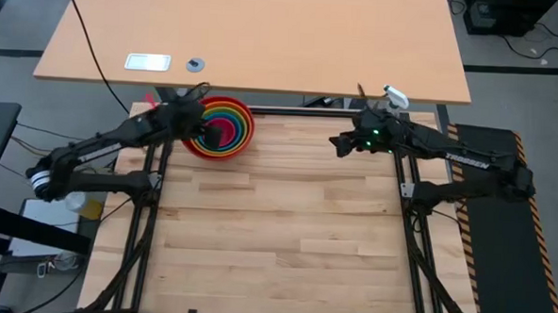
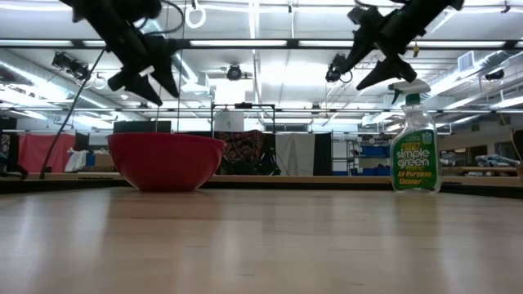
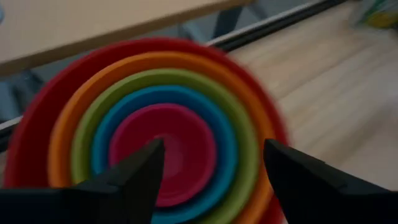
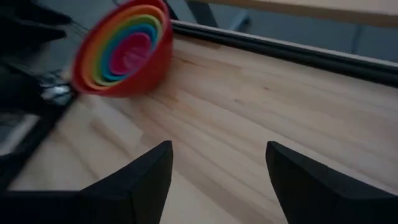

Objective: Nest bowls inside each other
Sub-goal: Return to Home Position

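Evidently the nesting is finished: on the pale, plank-striped wooden table, at its far left near the back edge, all five bowls sit one inside another and none lies loose. The red bowl is outermost and carries the rest. Inside it come the orange bowl, the green bowl, the blue bowl and the pink bowl at the centre. All are round, smooth, shiny plastic, and their thin rims form even rings.

What is left, I judge, is only for the arms to pull clear. The left gripper hangs just above the stack, fingers spread and empty. The right gripper hovers over bare wood at the far right, fingers likewise spread, holding nothing, near a clear spray bottle.
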